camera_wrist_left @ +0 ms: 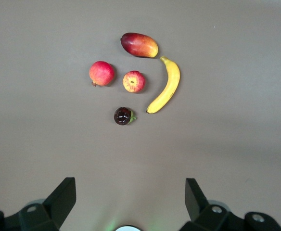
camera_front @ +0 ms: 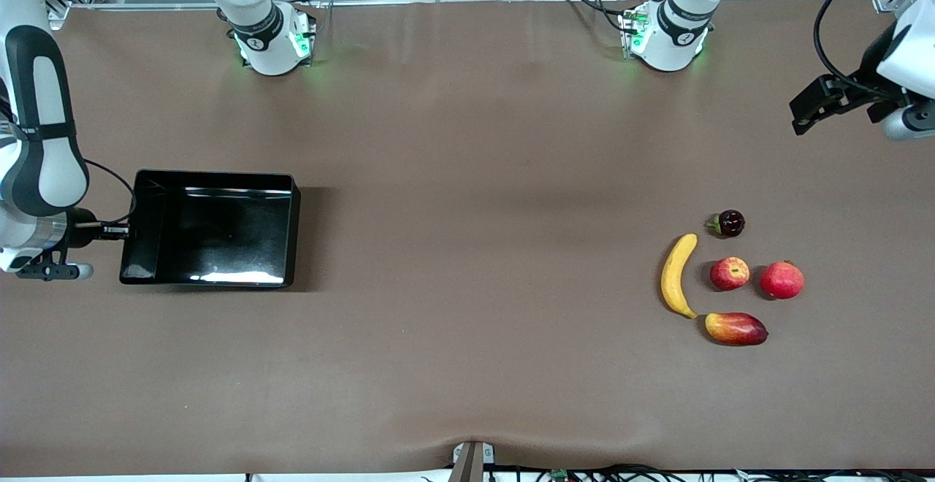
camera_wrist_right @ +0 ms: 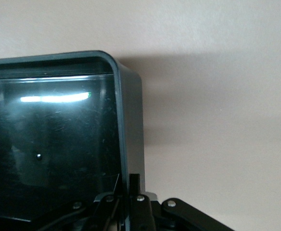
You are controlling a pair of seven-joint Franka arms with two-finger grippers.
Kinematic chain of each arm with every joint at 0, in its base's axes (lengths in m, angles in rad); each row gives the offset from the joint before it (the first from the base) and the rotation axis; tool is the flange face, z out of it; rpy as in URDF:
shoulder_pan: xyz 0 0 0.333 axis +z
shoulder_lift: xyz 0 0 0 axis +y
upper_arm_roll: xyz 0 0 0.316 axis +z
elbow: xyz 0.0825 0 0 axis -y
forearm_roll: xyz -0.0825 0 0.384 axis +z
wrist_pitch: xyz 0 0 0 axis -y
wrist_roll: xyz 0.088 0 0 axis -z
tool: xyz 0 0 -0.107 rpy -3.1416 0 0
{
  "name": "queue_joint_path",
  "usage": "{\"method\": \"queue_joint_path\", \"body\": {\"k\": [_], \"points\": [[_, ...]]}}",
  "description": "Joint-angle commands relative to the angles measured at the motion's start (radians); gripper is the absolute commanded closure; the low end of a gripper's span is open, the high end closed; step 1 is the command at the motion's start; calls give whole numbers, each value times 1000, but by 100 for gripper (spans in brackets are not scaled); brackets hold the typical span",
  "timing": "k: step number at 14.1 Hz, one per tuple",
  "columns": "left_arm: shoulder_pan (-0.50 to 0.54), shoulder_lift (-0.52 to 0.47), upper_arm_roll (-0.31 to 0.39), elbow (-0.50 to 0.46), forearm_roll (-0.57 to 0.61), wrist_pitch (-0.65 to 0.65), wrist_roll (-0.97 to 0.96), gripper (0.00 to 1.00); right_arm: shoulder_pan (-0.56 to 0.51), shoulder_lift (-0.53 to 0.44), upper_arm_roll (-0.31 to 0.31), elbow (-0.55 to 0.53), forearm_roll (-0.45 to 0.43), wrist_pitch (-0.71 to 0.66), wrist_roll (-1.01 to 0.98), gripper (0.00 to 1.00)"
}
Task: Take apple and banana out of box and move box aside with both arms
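Note:
The black box lies empty toward the right arm's end of the table. My right gripper is shut on its short end wall, one finger inside and one outside; the right wrist view shows the box's rim pinched by that gripper. The yellow banana and the small red apple lie side by side toward the left arm's end. My left gripper hangs open and holds nothing, up over the bare table at that end. Its wrist view looks past the gripper at the banana and apple.
A plain red round fruit lies beside the apple, a mango nearer the front camera at the banana's tip, and a small dark fruit farther off. Brown table surface stretches between the box and the fruits.

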Motion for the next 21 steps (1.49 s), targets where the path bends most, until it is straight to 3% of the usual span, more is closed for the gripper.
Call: {"method": "queue_joint_path", "body": {"k": [1,3,5,6,7,10,14,17,19,21], "points": [[-47,-45,75,-54,-19,11,17,0,-25,-27,27,-82,-4,91,-10,100],[-49,-67,78,-85,-19,15,15,0,-37,-25,27,-95,-3,98,-36,100],[-70,-72,125,-87,-20,15,15,0,-59,-8,27,-93,-4,104,-56,100],[-86,-72,154,-85,-35,15,15,0,-72,-5,27,-91,-4,104,-73,73],[-89,-72,167,-84,-45,15,17,0,-74,-4,27,-87,-3,98,-83,1],[-81,-65,168,-78,-40,15,17,0,-60,-13,30,-21,-3,3,-85,0],[-63,-61,168,-71,-45,50,37,0,-27,-13,36,203,0,-303,-88,0],[-61,-61,168,-76,-51,66,40,0,53,-24,39,356,-16,-350,-94,0],[-54,-58,170,-79,-65,69,44,0,84,-14,39,500,-53,-495,-102,0],[-23,-59,168,-85,-69,67,46,0,90,-17,43,615,-49,-535,-104,0]]}}
